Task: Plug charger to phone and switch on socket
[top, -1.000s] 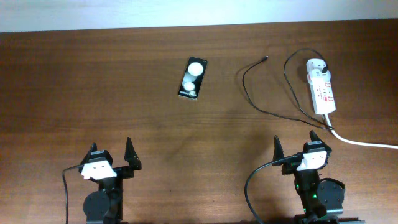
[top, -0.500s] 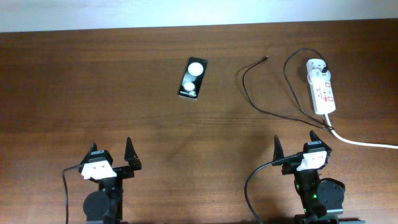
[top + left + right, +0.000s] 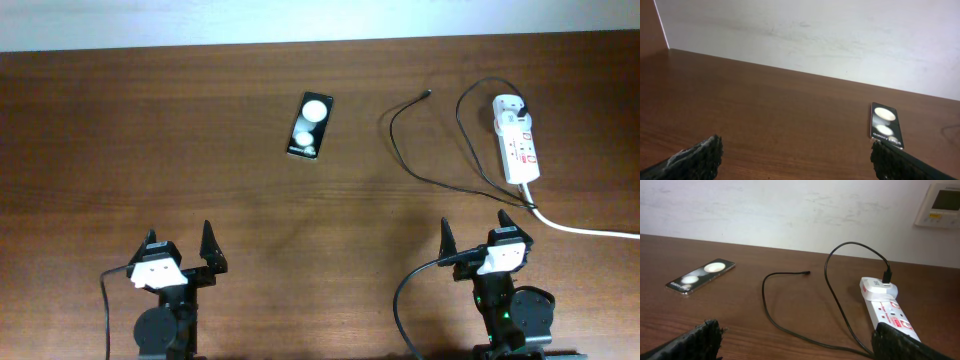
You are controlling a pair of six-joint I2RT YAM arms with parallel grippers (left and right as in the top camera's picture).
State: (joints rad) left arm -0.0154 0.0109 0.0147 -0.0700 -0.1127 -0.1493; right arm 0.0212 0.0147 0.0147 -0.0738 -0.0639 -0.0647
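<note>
The black phone (image 3: 311,125) with two white circles lies flat at the table's middle back; it also shows in the left wrist view (image 3: 885,125) and the right wrist view (image 3: 701,276). The thin black charger cable (image 3: 400,150) loops right of it, its loose tip (image 3: 428,94) apart from the phone and its plug in the socket strip's far end (image 3: 524,106). The white socket strip (image 3: 516,140) lies at the right (image 3: 887,311). My left gripper (image 3: 180,247) and right gripper (image 3: 475,236) are open and empty near the front edge.
A thick white cord (image 3: 590,231) runs from the strip off to the right. A white wall rises behind the table's back edge, with a wall panel (image 3: 942,204) at the upper right.
</note>
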